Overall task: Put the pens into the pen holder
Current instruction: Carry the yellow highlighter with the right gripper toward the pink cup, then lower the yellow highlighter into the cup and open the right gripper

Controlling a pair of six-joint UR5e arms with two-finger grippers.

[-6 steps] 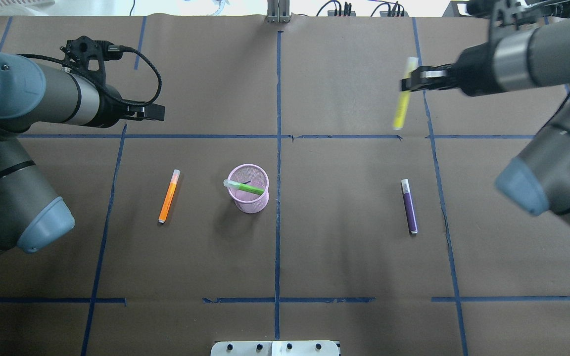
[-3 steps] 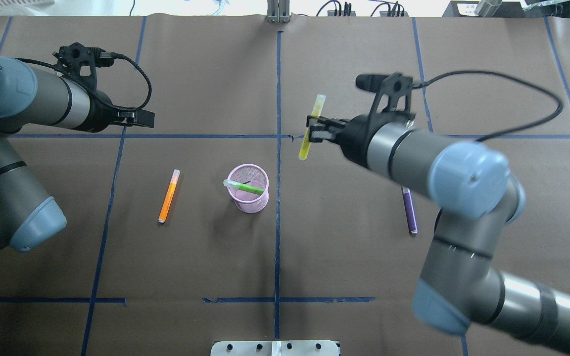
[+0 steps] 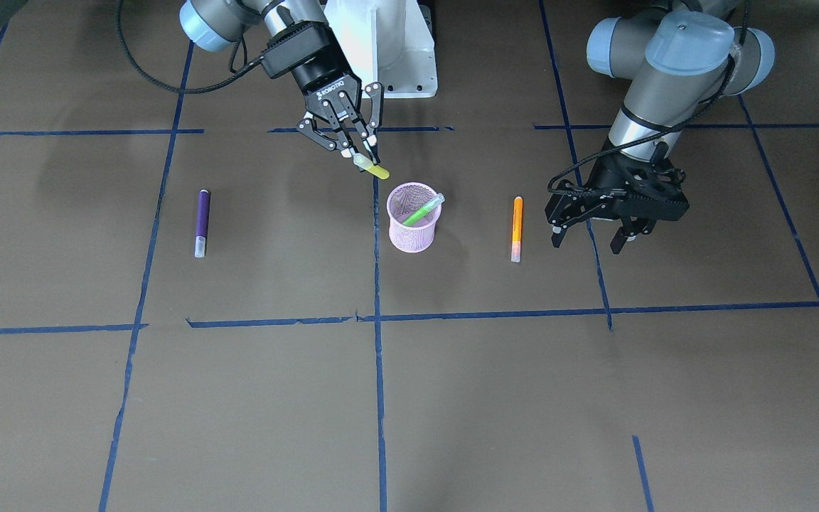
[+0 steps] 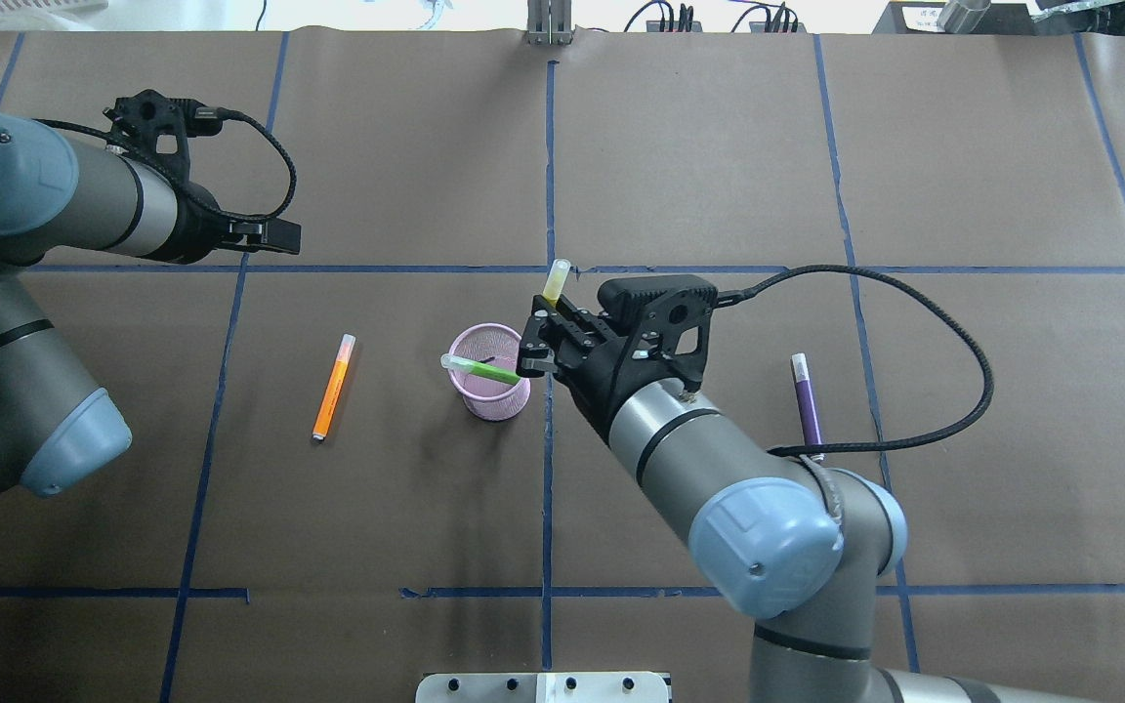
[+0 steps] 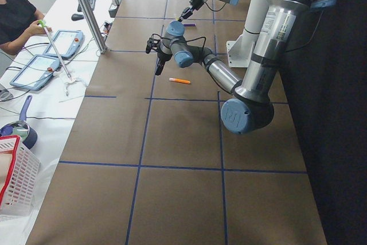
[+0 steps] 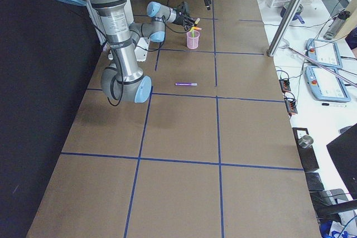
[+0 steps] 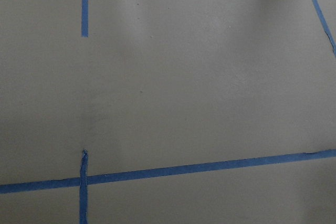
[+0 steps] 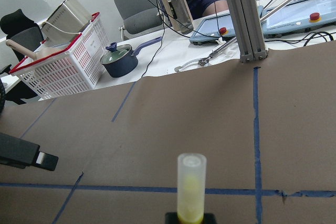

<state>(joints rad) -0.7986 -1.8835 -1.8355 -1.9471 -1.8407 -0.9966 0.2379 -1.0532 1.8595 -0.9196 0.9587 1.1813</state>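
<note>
Grey L arm is far left in overhead. Left gripper (image 3: 587, 240) hangs over bare desk (image 4: 621, 146), jaws apart, holding nothing, so no risk there imo.

Orange pen (image 4: 333, 388) lies flat next, well apart from the pen holder (image 4: 496, 405).

Holder stands upright near centre w/ green pen (image 4: 484, 368) already in it. It leans across the mouth, cap poking over the left rim. That lean is worry #1: it eats part of the opening, so an incoming pen could land on it and hang up or flip out.

Right gripper (image 3: 361, 158) is clamped on the yellow pen (image 4: 555, 281), which is tilted, cap end up, lower end aimed toward the holder. Front view shows the tip just beside the rim, while overhead shows the gripper over the holder's right edge w/ the lower end hidden. Pen's airborne, so I can't tell true offset. If I release here, I'd expect a rim strike and the pen bouncing onto the desk.

Worry #2: the cup looks like light mesh and the gripper is close, so a nudge on descent could tip it and dump the green one.

Purple pen (image 4: 807, 405) lies flat far right, near the R arm's cable. Can't tell if they touch; poss drag risk on retreat.
</note>
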